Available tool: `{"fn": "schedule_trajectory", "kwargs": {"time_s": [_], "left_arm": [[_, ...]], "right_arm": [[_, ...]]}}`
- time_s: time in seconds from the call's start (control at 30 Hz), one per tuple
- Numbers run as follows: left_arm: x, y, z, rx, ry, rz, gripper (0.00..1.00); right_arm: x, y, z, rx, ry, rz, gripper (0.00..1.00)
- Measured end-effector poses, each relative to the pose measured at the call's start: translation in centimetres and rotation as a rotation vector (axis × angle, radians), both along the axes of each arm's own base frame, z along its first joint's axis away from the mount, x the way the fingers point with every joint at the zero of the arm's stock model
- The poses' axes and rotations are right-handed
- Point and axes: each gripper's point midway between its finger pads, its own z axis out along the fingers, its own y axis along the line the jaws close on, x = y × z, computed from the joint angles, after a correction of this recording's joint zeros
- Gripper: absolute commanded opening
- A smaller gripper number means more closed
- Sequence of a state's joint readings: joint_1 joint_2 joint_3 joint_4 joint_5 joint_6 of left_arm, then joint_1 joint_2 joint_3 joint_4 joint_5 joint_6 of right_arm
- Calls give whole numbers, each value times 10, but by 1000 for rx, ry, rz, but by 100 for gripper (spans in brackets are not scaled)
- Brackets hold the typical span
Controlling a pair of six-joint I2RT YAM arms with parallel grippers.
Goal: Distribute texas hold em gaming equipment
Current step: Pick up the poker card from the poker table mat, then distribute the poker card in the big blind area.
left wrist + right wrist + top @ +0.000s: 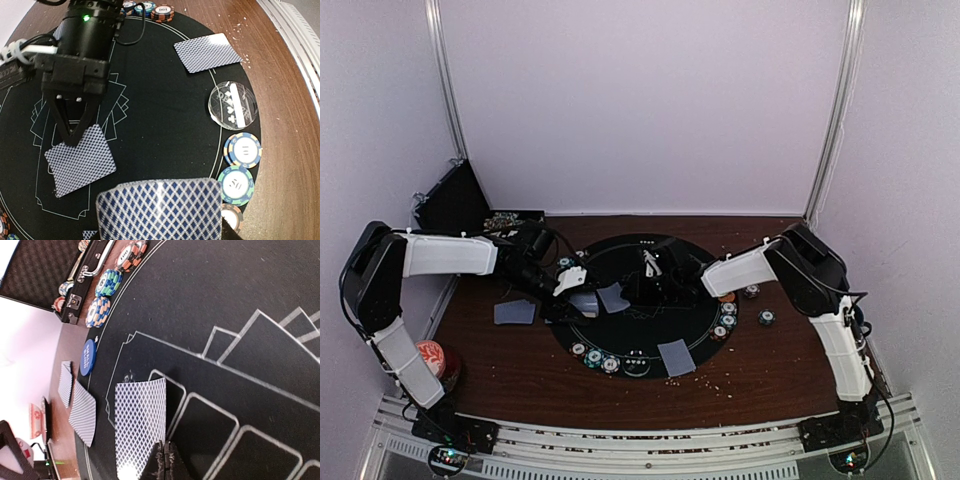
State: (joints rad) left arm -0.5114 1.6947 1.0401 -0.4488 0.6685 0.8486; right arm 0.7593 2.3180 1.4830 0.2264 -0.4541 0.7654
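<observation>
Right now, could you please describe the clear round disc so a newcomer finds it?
Start at the round black felt mat. Along its rim, between a face-down blue-patterned card and a row of striped poker chips, lies the clear round plastic disc. It alone is see-through.

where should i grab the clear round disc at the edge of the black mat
Probably by its rim, from straight above, fingers on opposite sides. The clear disc lies flat on the black mat, and its thick edge gives the only faces to pinch.
</observation>
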Motion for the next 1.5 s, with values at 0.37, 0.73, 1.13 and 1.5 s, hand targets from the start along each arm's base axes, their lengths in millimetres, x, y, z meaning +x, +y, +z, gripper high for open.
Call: {"fn": "schedule_trajectory", "kwargs": {"time_s": [0.37,0.73,1.13,1.5], "left_arm": [[0,0,0,0,0,0,41],[0,0,0,0,0,0,41],[0,0,0,-1,1,-1,41],[0,0,-6,7,15,0,41]], "right_arm": [[-12,-52,24,49,22,-68,0],[14,-99,94,-99,-120,-83,0],[41,-173,133,-435,-251,-4,0],[51,-231,74,-612,-149,162,0]]}}
